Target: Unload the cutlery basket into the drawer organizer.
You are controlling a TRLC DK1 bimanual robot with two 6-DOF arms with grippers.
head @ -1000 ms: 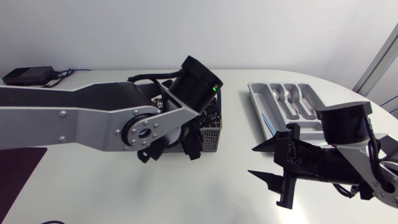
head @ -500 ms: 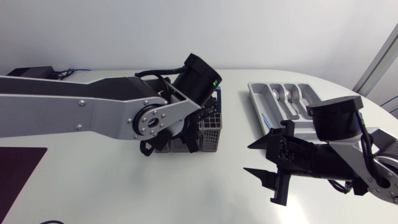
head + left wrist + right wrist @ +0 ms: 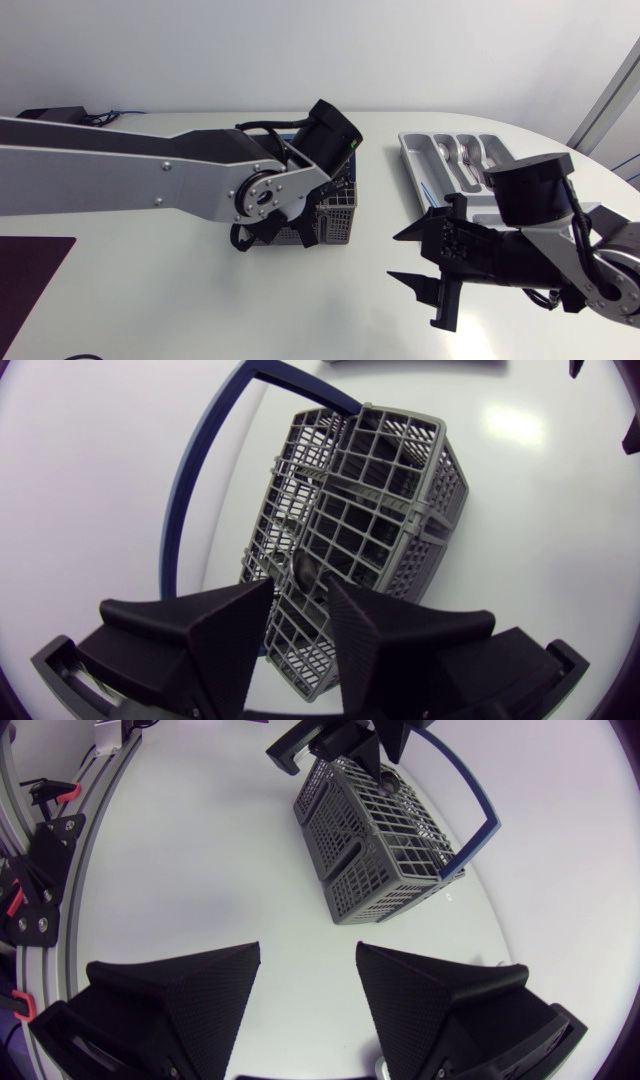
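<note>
The grey cutlery basket (image 3: 340, 215) with its blue handle (image 3: 200, 490) stands at mid-table. My left gripper (image 3: 275, 238) hangs directly over its near end, slanting down. In the left wrist view the left gripper (image 3: 300, 600) is open a narrow way, straddling a corner compartment where a dark metal piece (image 3: 300, 570) shows. The grey drawer organizer (image 3: 460, 165) sits at the back right with spoons (image 3: 462, 155) in it. My right gripper (image 3: 430, 275) hovers open and empty to the right of the basket (image 3: 385, 830), in front of the organizer.
A black box (image 3: 40, 115) with cables lies at the table's back left. A dark mat (image 3: 25, 270) covers the front left corner. A thin blue item (image 3: 428, 195) lies along the organizer's left side. The table edge curves away at the right.
My left arm has shifted right and lowered onto the basket, its fingers drawing closer together. My right arm has crept a little left towards the basket.
</note>
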